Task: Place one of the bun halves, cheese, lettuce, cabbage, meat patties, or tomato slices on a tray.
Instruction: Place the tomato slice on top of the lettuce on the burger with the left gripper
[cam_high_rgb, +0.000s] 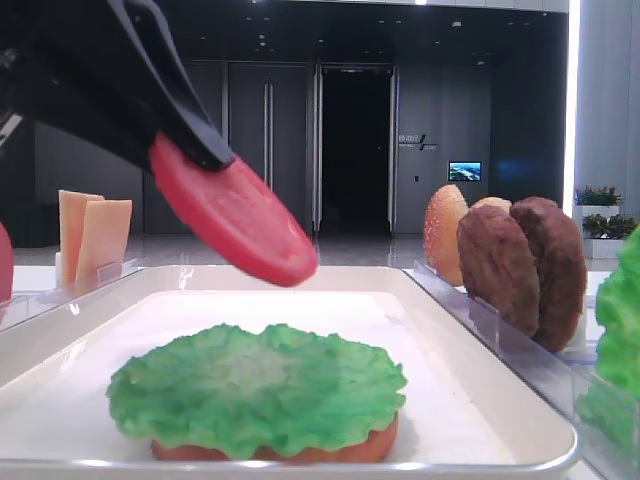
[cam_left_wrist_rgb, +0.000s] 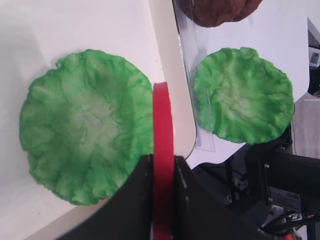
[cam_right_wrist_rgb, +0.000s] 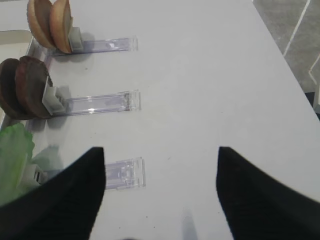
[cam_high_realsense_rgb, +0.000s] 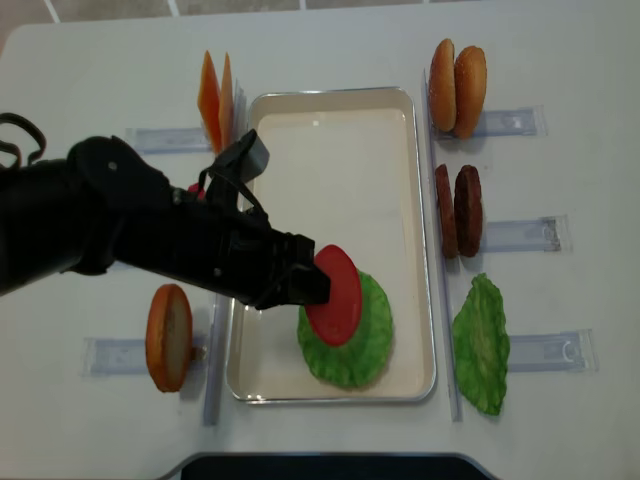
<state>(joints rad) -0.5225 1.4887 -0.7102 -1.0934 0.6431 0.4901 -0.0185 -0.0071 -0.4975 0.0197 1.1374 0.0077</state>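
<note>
Evidently the left gripper (cam_high_realsense_rgb: 305, 285) is clamped on a tomato slice (cam_high_realsense_rgb: 336, 295), holding it tilted above the lettuce (cam_high_realsense_rgb: 352, 335) on the tray (cam_high_realsense_rgb: 330, 115), likely to stack it there. The right gripper (cam_right_wrist_rgb: 160, 195) hangs spread over the white table (cam_right_wrist_rgb: 200, 75) (a dim lobby lies behind).

No text, label or number can be read anywhere.
</note>
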